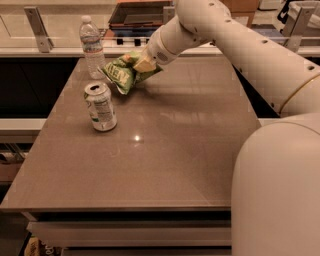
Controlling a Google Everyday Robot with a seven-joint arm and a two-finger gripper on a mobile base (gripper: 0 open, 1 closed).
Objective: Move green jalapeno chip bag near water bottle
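The green jalapeno chip bag, crinkly with white lettering, is tilted at my gripper near the table's far left. The gripper is opening at the bag's upper right edge, just above the tabletop. The water bottle, clear and ribbed with a white cap, stands upright at the far left corner, right beside the bag's left edge. Whether the bag touches the bottle I cannot tell.
A green-and-white soda can stands upright in front of the bag and bottle. The brown table stretches toward me. My white arm reaches in from the right. A counter rail and a dark tray lie behind the table.
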